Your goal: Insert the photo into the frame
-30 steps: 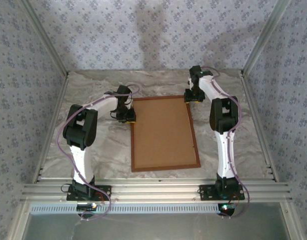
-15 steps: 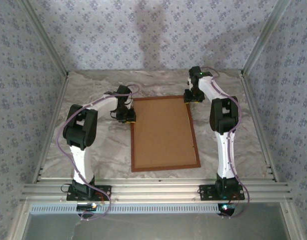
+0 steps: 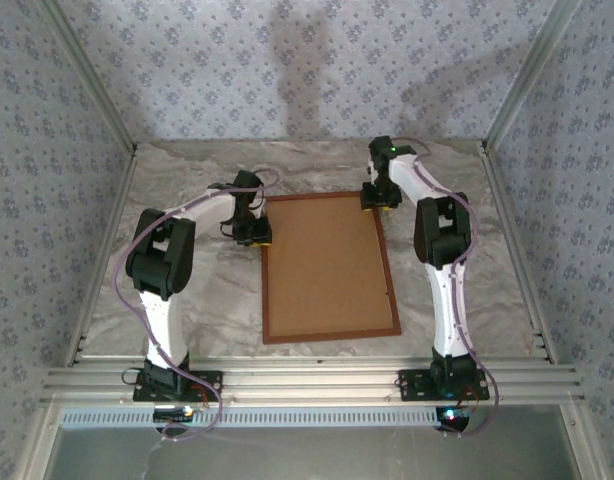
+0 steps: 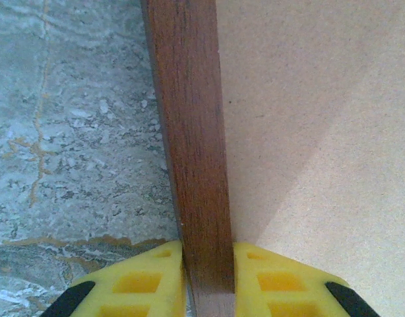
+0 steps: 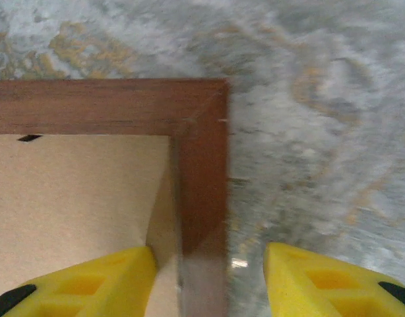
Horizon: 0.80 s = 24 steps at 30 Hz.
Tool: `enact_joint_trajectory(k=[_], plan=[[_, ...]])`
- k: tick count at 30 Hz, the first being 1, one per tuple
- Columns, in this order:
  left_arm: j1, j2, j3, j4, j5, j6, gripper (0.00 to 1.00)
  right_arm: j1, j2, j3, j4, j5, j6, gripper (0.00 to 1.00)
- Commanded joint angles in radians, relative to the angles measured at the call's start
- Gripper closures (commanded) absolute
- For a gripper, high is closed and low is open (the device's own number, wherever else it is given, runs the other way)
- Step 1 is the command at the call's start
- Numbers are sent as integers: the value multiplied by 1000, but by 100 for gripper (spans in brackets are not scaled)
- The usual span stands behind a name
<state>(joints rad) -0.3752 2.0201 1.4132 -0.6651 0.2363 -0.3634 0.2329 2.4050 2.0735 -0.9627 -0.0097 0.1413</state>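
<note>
The scene is enclosed by walls (image 3: 287,70) covered with a pale flowered wallpaper, and the floor of it is formed by a grey marbled table (image 3: 187,300). The frame (image 3: 332,337) is laid flat on the middle of this table, between the two arms, with its long sides running away from the bases. Its reddish-brown wooden moulding is seen as a narrow border, and the opening is filled by a plain brown backing board (image 3: 327,265) – a small black mark is noticed on the board near the far right corner in the right wrist view. The left gripper (image 3: 255,238) is placed at the left long side of the frame, near the far left corner. In the left wrist view the left gripper (image 4: 208,264) is closed on the moulding: the wood is pressed from both sides by the yellow fingers (image 4: 150,277). The right gripper (image 3: 380,200) is held over the far right corner. In the right wrist view the right gripper (image 5: 209,271) is open – one yellow finger (image 5: 90,281) is seen above the board, the other above the table, with the right side of the moulding between them and not touched.
</note>
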Motion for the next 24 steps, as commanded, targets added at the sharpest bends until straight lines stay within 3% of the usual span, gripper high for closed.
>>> enact_joint_trajectory(k=[1,21,24], plan=[[-7,69,-18,19,-27,20,78,34,70,21,-111,-25,11,49],[-1,66,-11,15,-30,23,78,45,-51,28,-88,-9,-19,44],[-2,62,-15,10,-32,26,78,63,-59,22,-72,56,-17,45]])
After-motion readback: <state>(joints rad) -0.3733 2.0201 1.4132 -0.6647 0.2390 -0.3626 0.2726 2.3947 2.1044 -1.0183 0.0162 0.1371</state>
